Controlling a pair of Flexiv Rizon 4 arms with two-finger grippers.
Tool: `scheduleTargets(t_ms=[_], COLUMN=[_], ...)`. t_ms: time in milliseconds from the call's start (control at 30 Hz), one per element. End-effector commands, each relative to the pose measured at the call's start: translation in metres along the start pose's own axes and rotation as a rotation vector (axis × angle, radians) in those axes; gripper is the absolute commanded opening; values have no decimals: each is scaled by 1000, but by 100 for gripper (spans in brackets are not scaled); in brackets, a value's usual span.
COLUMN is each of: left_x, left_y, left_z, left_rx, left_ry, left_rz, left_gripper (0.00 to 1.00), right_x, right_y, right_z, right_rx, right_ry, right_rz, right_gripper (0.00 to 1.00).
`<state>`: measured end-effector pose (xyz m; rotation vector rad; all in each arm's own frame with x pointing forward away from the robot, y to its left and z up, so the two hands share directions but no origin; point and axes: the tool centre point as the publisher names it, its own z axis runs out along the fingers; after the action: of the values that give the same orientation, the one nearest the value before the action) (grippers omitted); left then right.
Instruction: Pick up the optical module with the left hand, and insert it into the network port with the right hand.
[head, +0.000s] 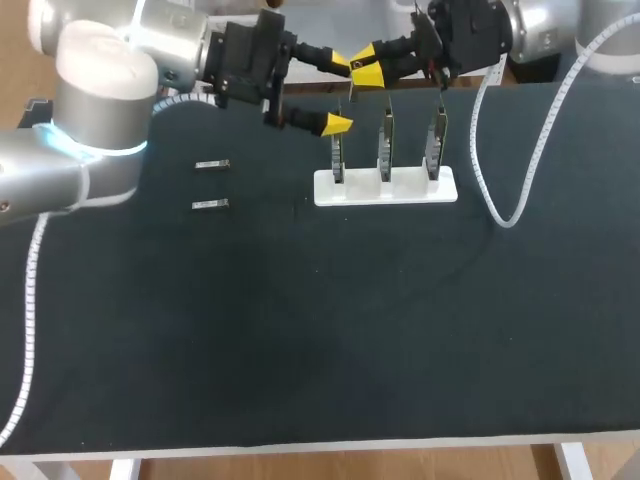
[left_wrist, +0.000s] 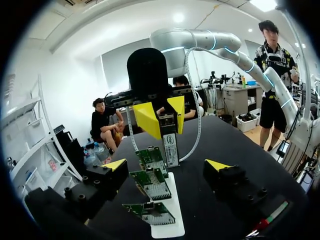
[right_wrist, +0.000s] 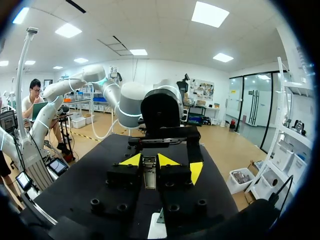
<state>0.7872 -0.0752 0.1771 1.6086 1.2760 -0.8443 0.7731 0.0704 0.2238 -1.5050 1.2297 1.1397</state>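
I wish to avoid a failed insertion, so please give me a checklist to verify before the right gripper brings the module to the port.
1. Module clamped in right gripper: ok, a finger on each side.
2. Left gripper off the module: ok, it is open and apart from it.
3. Left gripper out of the path: not ok, it flanks the right gripper, close to the boards.
4. Module lined up with a port: cannot tell.
5. Boards upright in the base: ok.
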Motion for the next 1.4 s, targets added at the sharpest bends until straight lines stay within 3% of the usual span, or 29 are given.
scheduleTargets(t_ms=[33,333,1000,1200,1400], left_x=[-2,10,12,10,12], left_y=[-4,-17,-15,-5,-1], left_z=[-11,-27,-30,-40,-39], left_rx=[13,-7,6,6,16], left_ry=[52,103,116,212,232], left_rz=[-16,-55,-58,-43,-45], left_gripper=[100,100,100,100,100], right_x=[0,0,0,0,0], right_y=[-1,-1,-1,-1,-1], right_z=[0,0,0,0,0], right_rx=[-1,-1,-1,-1,-1], right_ry=[0,0,0,0,0], right_rz=[0,0,0,0,0], right_gripper=[0,0,0,0,0])
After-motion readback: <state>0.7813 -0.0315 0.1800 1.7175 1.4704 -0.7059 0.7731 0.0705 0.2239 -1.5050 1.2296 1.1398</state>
